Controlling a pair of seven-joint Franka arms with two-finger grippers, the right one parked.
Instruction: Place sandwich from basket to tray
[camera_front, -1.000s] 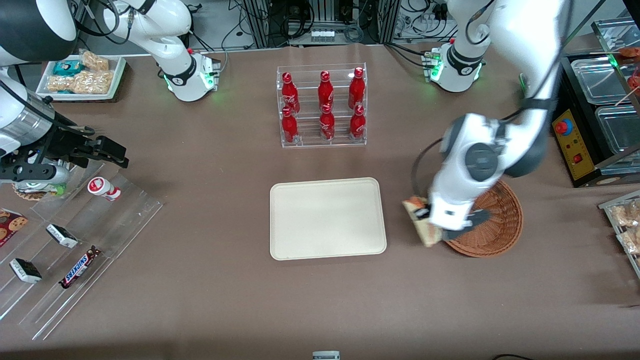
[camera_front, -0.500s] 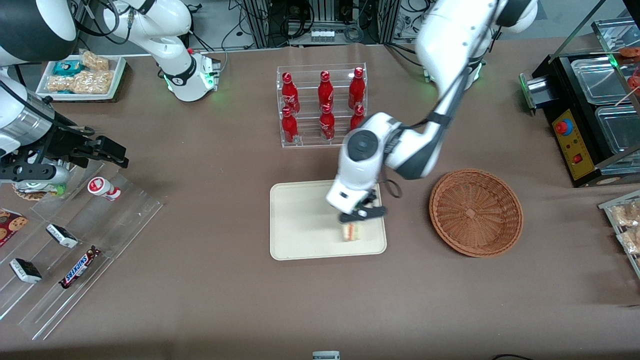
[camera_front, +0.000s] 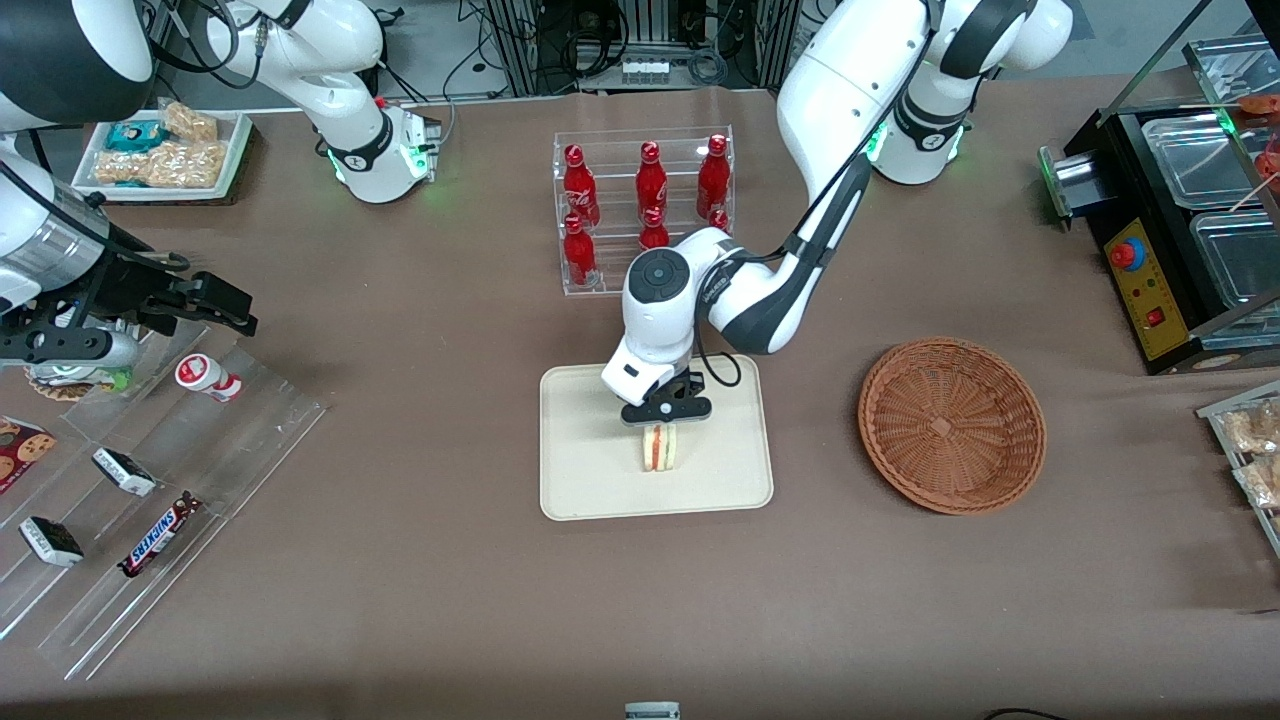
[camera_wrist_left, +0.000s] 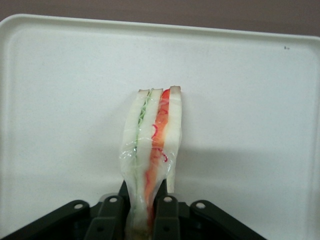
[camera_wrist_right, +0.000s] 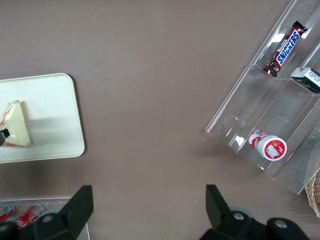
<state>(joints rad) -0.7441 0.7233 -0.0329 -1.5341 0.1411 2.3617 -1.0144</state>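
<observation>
The sandwich is a wrapped wedge of pale bread with green and orange-red layers, standing on edge over the middle of the cream tray. My gripper is directly above it and shut on the sandwich, a black finger pressed against each bread face. In the right wrist view the sandwich seems to rest on the tray. The woven basket sits beside the tray toward the working arm's end, with nothing in it.
A clear rack of red bottles stands just farther from the front camera than the tray, close to my arm's wrist. Clear stepped shelves with snack bars and a white snack tray lie toward the parked arm's end.
My gripper carried the sandwich from the basket's edge over to the tray, then moved farther toward the tray's middle and lower. The basket stands uncovered.
</observation>
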